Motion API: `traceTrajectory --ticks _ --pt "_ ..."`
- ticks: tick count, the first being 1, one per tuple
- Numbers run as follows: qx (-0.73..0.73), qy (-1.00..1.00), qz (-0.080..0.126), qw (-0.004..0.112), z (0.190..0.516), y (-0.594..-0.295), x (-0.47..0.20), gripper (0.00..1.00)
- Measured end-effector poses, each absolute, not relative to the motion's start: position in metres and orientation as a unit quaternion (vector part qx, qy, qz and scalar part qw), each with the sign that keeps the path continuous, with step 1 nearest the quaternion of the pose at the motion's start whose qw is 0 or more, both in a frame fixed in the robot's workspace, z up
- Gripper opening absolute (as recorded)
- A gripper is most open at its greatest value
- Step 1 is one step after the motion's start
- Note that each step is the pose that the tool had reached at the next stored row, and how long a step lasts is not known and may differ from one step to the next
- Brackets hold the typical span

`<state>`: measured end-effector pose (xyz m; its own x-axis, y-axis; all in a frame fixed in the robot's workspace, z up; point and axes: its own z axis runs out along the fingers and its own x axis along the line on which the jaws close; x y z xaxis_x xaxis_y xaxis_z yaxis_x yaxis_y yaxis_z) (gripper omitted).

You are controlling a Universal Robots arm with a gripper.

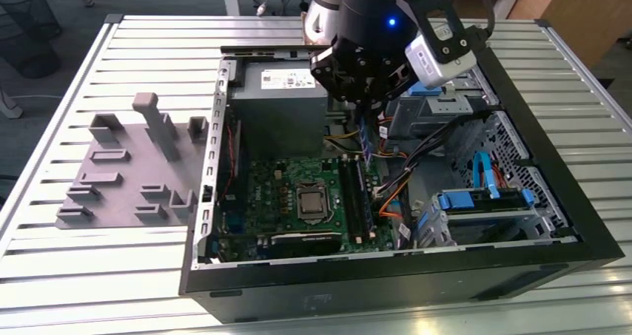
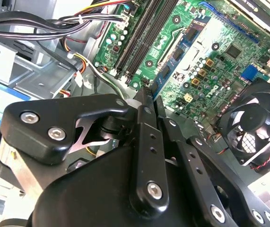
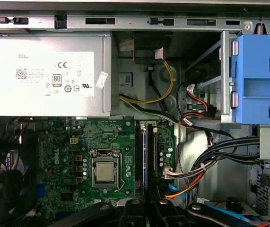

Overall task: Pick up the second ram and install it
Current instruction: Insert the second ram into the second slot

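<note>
Black gripper [image 1: 362, 107] jaws pinch the slim, dark circuit-board ram stick [image 1: 365, 137], hanging on edge above the long black motherboard slots [image 1: 353, 194]; installing seems underway, demanding square alignment over a free slot.

Grey tray [image 1: 118, 176] on slatted table [image 1: 59, 268], exterior view's left. Open PC case [image 1: 395, 283] ctr, w/ motherboard [image 1: 266, 194], power supply [image 1: 281, 106] inside.
</note>
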<state>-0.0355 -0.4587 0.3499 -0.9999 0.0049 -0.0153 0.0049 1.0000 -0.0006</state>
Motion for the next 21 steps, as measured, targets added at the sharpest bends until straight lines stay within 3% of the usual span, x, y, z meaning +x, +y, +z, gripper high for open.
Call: traceTrajectory --ticks 21 --pt "0.006 1.0 0.005 0.006 0.331 -0.459 -0.033 0.14"
